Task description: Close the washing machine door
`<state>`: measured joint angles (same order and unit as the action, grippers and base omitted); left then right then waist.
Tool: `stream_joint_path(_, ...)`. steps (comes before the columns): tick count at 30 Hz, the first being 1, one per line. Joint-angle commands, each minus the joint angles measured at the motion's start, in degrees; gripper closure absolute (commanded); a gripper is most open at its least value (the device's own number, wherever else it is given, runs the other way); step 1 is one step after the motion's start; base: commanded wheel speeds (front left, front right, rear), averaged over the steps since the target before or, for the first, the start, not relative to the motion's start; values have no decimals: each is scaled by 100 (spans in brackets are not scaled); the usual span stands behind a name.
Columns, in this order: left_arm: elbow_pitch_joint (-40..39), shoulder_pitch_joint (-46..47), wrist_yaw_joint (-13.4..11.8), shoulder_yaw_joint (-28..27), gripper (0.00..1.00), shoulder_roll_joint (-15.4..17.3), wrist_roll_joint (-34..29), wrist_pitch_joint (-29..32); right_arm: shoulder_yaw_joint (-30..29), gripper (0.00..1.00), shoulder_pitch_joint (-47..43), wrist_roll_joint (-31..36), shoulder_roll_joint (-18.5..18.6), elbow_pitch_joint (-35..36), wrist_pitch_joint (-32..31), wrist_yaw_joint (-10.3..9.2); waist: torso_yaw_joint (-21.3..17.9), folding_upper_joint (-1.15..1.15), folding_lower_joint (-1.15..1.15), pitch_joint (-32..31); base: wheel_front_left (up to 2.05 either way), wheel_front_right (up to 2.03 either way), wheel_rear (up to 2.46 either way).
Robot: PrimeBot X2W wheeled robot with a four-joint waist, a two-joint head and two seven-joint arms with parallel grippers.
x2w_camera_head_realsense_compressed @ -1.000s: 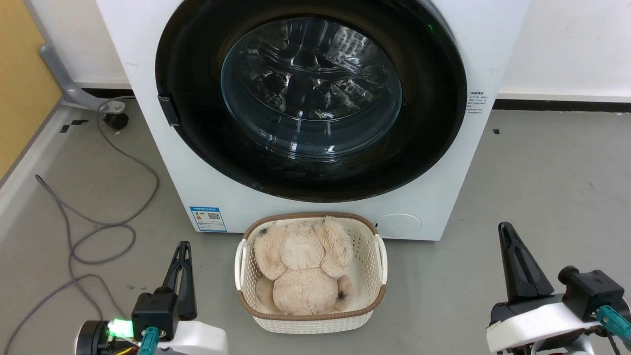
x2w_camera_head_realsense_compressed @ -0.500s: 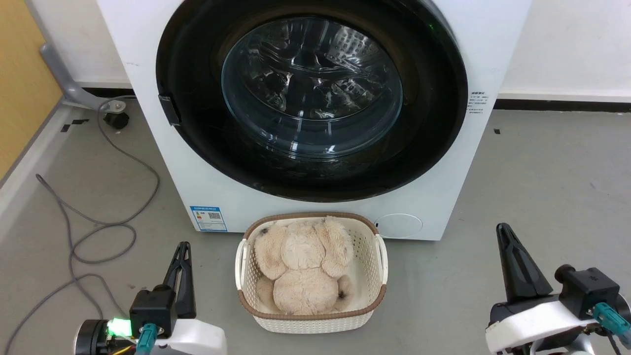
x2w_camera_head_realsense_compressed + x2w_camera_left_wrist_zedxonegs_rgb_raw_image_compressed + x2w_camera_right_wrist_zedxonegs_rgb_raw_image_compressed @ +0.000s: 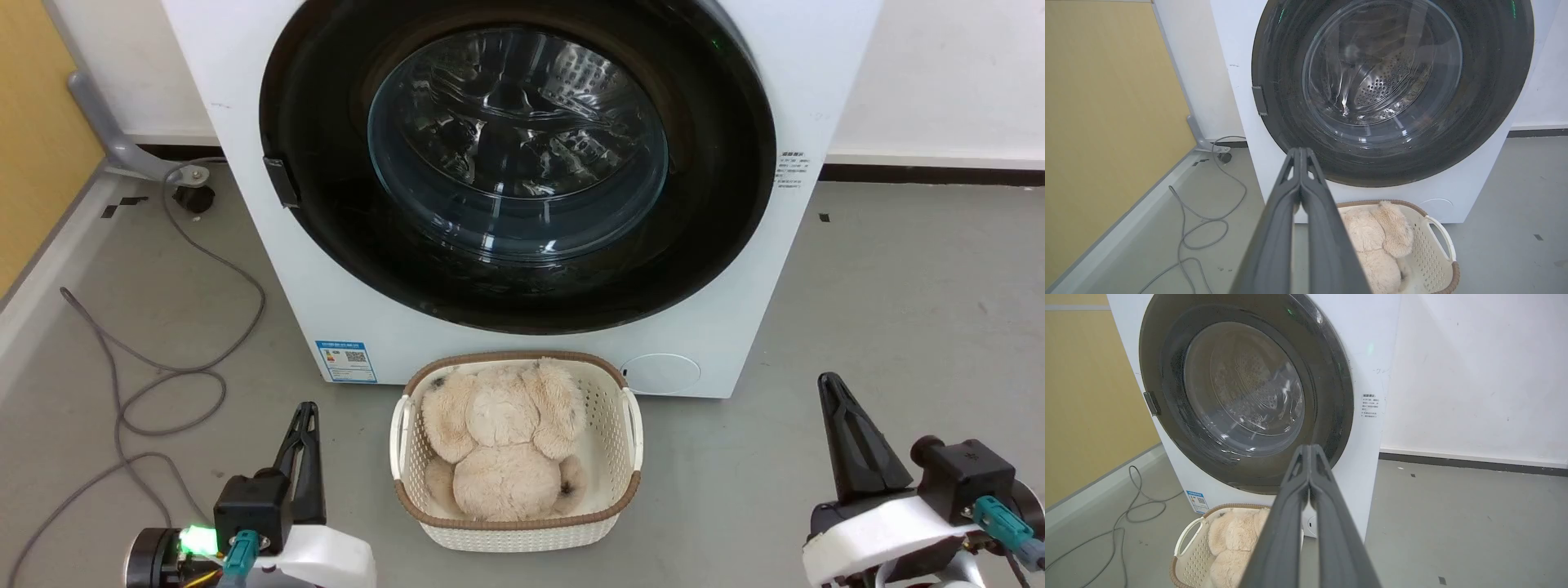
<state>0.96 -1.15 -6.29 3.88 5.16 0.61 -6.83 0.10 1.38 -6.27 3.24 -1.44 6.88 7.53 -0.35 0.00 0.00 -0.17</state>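
grey floor [image 3: 898,286] ran back to a white wall [image 3: 939,73], with a yellow panel [image 3: 33,122] at the left. washing machine [image 3: 237,163] stood at centre, and the washing machine door [image 3: 718,204] lay flush in its front; the clear glass window [image 3: 518,147] showed the steel drum behind, and a small dark tab [image 3: 280,181] sat on the door's left edge. blue label [image 3: 346,362] was low on the front panel. just before the machine stood a white basket [image 3: 630,425] with a brown rim, holding a beige plush toy [image 3: 502,457]; a grey cable [image 3: 163,384] looped on the floor to the left. left gripper [image 3: 305,408] was held low, left of the basket, its fingers pressed together and empty, pointing toward the machine with a slight lean to the right; a green light [image 3: 194,541] glowed on its wrist. right gripper [image 3: 829,382] was held low, right of the basket, its fingers likewise together on nothing, leaning slightly left. both grippers were well apart from the door.
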Motion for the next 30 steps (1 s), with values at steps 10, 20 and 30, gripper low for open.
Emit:
stream_joint_path(10,-37,68,136,-90,100,-50,-37,132,-6,100,-85,149,-22,49,-134,-3,6,0,0,3,0,0,0)
stream_joint_path(20,-50,78,241,-153,100,-88,-42,249,-7,100,-97,251,-25,70,-252,-3,12,0,0,6,0,0,0)
stream_joint_path(30,-62,88,345,-216,100,-126,-47,365,-8,100,-108,352,-28,90,-369,-3,19,0,0,9,0,0,0)
